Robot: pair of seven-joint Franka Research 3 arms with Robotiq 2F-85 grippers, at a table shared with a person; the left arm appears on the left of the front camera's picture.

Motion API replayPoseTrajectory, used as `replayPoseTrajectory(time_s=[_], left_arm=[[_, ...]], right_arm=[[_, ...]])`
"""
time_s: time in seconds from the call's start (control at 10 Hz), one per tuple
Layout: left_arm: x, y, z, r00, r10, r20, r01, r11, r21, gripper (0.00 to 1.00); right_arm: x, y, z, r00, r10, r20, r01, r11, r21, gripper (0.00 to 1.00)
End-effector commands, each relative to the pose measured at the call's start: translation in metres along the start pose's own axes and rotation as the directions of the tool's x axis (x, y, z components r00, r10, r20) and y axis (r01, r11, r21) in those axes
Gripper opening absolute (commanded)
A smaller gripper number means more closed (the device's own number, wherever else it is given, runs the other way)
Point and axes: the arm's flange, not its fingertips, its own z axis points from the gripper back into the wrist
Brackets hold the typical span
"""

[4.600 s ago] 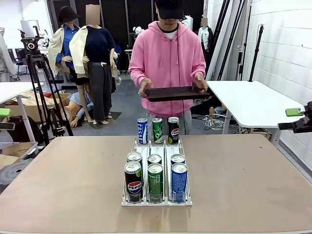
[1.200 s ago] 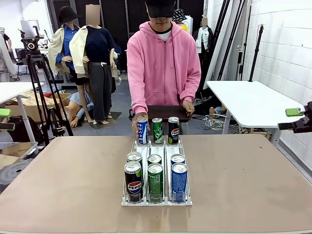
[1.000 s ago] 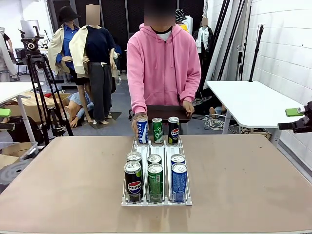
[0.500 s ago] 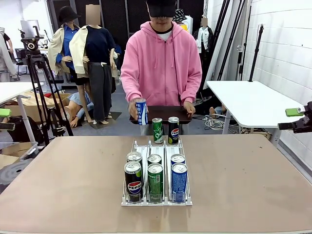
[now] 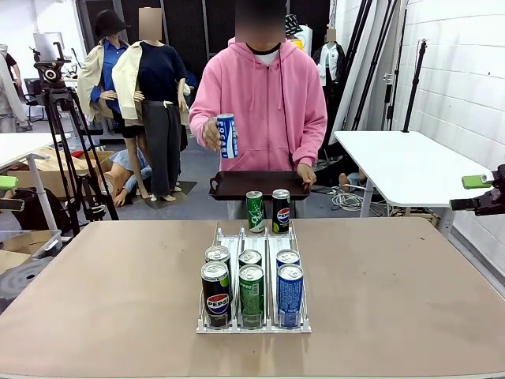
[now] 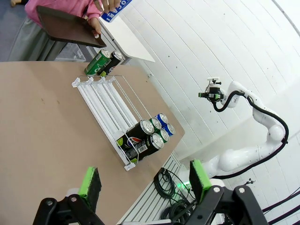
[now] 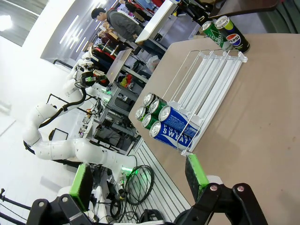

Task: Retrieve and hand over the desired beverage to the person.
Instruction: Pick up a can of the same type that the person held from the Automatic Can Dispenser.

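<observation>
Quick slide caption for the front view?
Person holds a blue can and a tray; six cans sit in the rack.

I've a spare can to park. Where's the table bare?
Wide bare stretches of the tan tabletop flank the white wire rack on both sides. Crowded: six cans at the rack's near end, a green can and a black can at its far end.

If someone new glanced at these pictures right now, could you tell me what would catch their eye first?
First, the person in the pink hoodie at the table's far side, holding a blue can up at chest height in one hand and a dark tray in the other. Next, the white rack at the table's middle: six cans crowd its near end, while a green can and a black Pepsi can stand at its far end.
</observation>
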Motion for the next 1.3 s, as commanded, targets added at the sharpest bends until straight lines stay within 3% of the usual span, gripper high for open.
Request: replayPoseTrajectory(time_s=[0.0,1.2], left_arm=[[0.0002,-0.0003,0.0012,1.000,0.000,0.008,0.001,1.000,-0.012,1.00],[0.0002,-0.0003,0.0012,1.000,0.000,0.008,0.001,1.000,-0.012,1.00]], right_arm=[[-0.0001,0.0007,0.0005,1.000,0.000,0.005,0.000,1.000,0.005,1.00],[-0.0001,0.0007,0.0005,1.000,0.000,0.005,0.000,1.000,0.005,1.00]])
